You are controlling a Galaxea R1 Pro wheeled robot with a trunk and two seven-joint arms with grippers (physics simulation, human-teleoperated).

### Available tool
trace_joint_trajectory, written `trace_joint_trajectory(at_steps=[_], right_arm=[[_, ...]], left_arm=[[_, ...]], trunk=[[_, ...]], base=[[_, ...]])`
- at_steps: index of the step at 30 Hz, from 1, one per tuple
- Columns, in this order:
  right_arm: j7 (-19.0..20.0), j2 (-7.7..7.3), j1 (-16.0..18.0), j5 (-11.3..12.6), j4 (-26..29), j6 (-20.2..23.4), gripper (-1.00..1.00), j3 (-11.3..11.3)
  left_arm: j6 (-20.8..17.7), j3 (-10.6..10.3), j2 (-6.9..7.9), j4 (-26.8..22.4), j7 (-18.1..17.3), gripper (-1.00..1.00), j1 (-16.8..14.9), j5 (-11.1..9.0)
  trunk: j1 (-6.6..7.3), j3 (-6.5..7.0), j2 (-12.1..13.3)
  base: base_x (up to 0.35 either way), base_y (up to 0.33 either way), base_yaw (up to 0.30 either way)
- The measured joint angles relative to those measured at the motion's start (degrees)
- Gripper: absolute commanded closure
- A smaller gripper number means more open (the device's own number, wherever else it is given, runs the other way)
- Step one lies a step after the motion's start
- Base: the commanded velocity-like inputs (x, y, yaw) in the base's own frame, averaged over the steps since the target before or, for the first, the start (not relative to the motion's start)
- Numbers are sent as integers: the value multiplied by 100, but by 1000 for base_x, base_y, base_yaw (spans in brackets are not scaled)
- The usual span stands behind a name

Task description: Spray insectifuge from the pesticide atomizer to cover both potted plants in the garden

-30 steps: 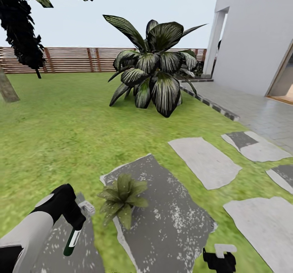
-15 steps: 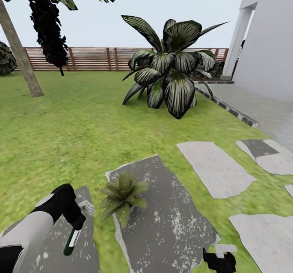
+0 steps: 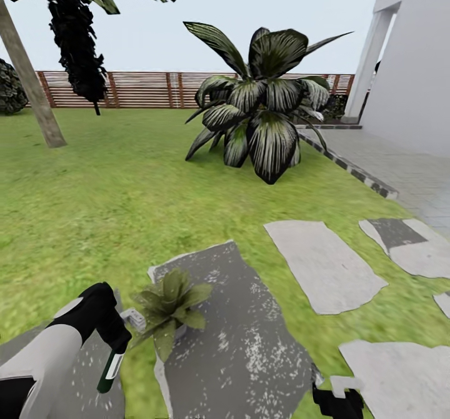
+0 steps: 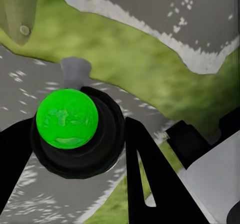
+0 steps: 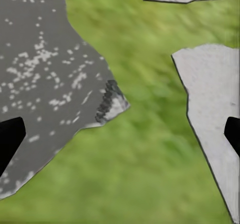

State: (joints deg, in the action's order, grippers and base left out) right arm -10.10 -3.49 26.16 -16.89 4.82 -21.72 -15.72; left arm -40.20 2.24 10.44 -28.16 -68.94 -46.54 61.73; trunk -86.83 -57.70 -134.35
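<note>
Left hand (image 3: 115,343) clenched round pesticide atomizer (image 3: 111,366), beside potted plant (image 3: 167,299). Right hand (image 5: 120,134) released. Advice: aim nozzle squarely over leaves, sweep whole rosette.

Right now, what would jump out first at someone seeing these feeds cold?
The big striped-leaf shrub dominates the lawn ahead, in front of the brown slatted fence. Nearer, a small potted plant sits at the edge of a dark grey stepping stone, close to the left gripper, whose jaws clamp the pesticide atomizer. In the left wrist view the bottle's bright green end stands out.
</note>
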Motion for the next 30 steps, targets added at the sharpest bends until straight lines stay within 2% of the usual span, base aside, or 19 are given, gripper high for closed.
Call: trace_joint_trajectory(at_steps=[13, 23, 30], right_arm=[[3, 6, -1, -8, 1, 1, -100, 0], [0, 8, -1, -4, 1, 0, -100, 1], [0, 14, 0, -9, 0, 1, -100, 3]], left_arm=[[2, 14, -2, -5, -11, 100, -1, -7], [1, 15, -3, -4, 1, 100, 8, -18], [4, 14, -1, -4, -1, 100, 9, -16]], trunk=[[0, 0, 0], [-1, 0, 0], [-1, 0, 0]], base=[[0, -69, 270], [-43, -260, 42], [-120, -262, 243]])
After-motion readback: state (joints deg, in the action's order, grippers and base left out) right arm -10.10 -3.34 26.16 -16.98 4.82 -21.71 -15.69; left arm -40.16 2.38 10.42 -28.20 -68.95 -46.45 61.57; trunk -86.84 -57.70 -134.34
